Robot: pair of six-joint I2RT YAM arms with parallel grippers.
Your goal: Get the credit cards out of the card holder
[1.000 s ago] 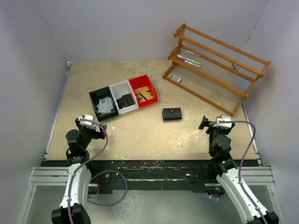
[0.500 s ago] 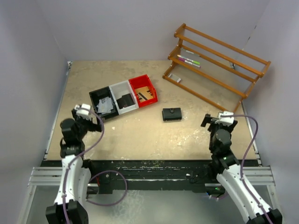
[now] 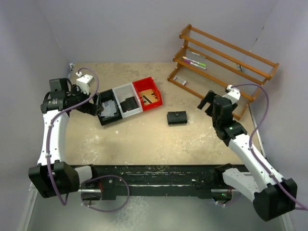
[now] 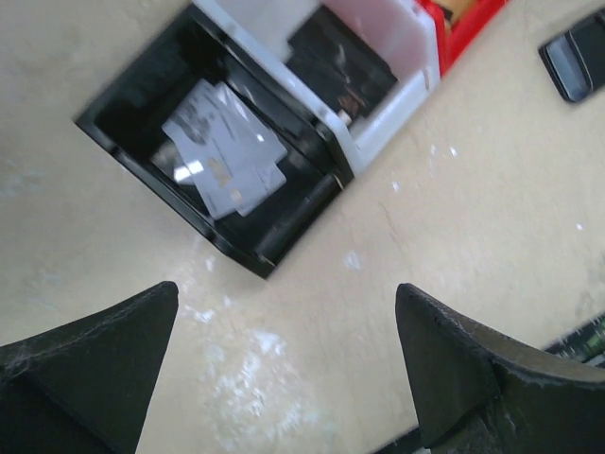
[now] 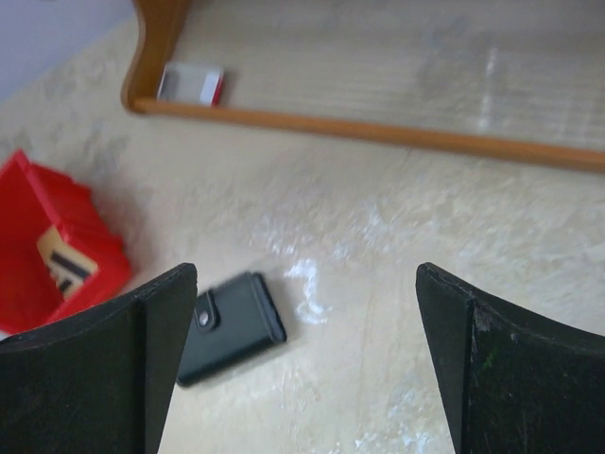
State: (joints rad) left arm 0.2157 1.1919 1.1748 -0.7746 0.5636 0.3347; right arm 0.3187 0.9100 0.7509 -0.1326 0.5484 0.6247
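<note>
On the desk, the card holder (image 3: 177,118) lies flat and closed, near the red tray (image 3: 142,83), with nothing touching it. The left pincer (image 3: 94,108) hovers wide open beside the black tray (image 3: 96,98). The right pincer (image 3: 204,102) is also wide open, apart from the holder.

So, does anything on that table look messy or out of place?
Only small things. The grey cards lie in a crooked, overlapping heap in the black tray, and the wooden rack stands askew on the table. The card holder lies closed and flat. Nothing looks spilled or broken.
</note>
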